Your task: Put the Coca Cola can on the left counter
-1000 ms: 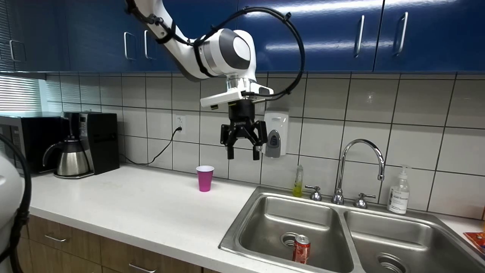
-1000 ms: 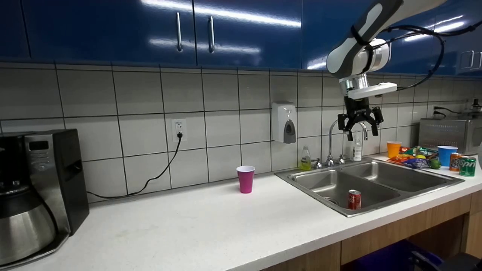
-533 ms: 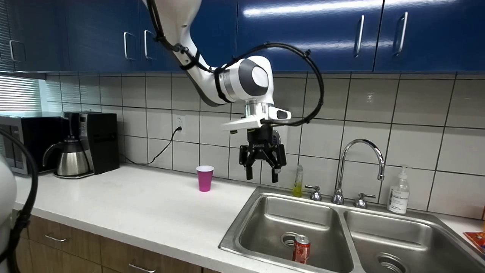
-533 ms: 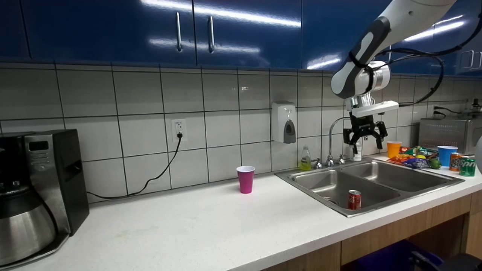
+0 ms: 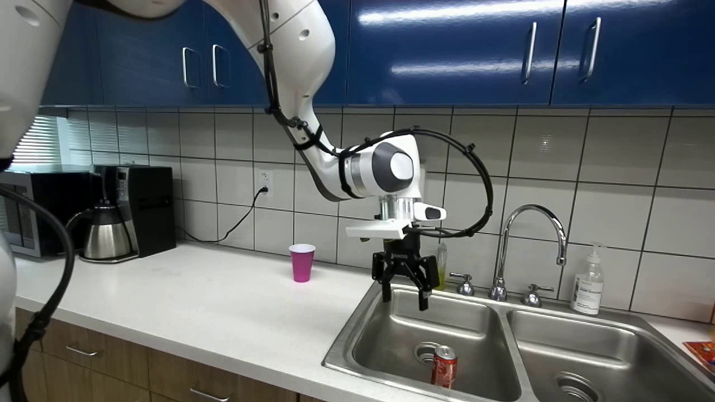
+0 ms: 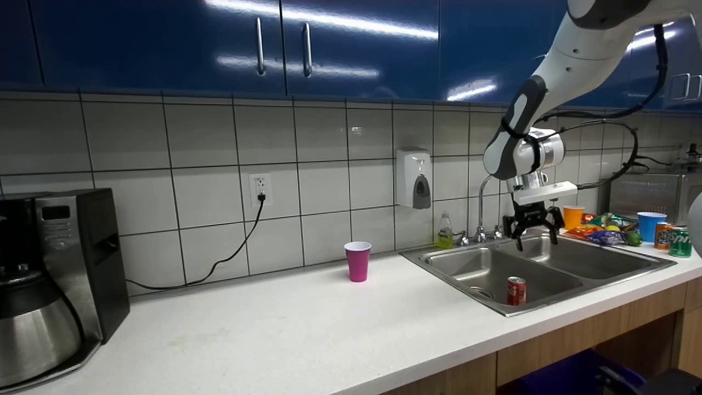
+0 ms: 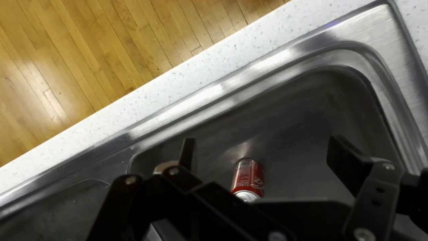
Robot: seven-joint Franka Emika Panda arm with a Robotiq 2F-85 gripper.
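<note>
The Coca Cola can [image 5: 444,368] is small and red with a silver top and stands upright in the steel sink's near-left basin. It also shows in an exterior view [image 6: 516,292] and in the wrist view [image 7: 247,177], where the gripper's linkage covers part of its top. My gripper [image 5: 405,303] is open and empty above the basin, higher than the can and apart from it. In the wrist view the fingers of the gripper [image 7: 262,147] stand wide apart, with the can showing between them. The left counter [image 5: 223,307] is long and white, left of the sink, also in an exterior view [image 6: 274,340].
The steel sink [image 5: 346,335] has two basins and a tall faucet [image 5: 503,245] behind. A pink cup [image 5: 302,263] stands on the counter by the wall. Soap bottles [image 6: 445,230] stand behind the sink. Snacks, cups and cans [image 6: 680,242] stand beyond it. A coffee maker [image 5: 146,209] is far left.
My gripper has moved down over the sink's left basin, and rightward in an exterior view. It stays open. The can and the cup have not moved.
</note>
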